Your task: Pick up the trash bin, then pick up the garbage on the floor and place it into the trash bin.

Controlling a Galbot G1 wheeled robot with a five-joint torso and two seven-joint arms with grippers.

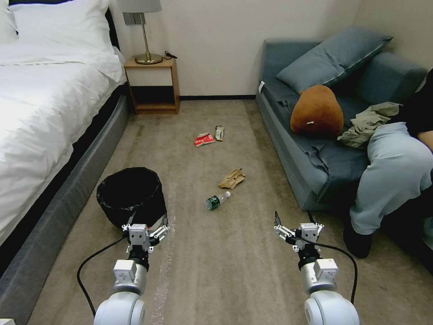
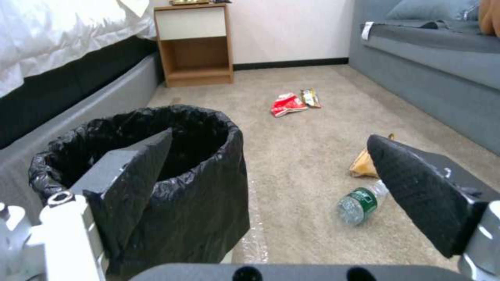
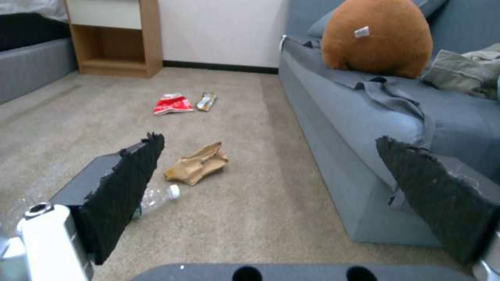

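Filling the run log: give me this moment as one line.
left gripper: open, at trash bin rim | right gripper: open, empty | bottle, brown paper, snack packet, wrapper: on floor

White-sheeted bed [image 1: 40,90] along carpet's left edge; wooden nightstand [image 1: 153,85] with brass lamp [image 1: 146,31] at far wall; grey-blue sofa [image 1: 315,153] along right edge, carrying brown plush cushion [image 1: 316,111], olive cloth [image 1: 370,123].

Trash bin [image 1: 131,195] left of bottle [image 1: 217,201]; paper [image 1: 232,179] behind.

Partly out of sight

We see the left gripper [image 1: 147,223] covering the trash bin [image 1: 131,194] base; the bottle [image 3: 156,197] half-hidden behind a finger [image 3: 122,187].
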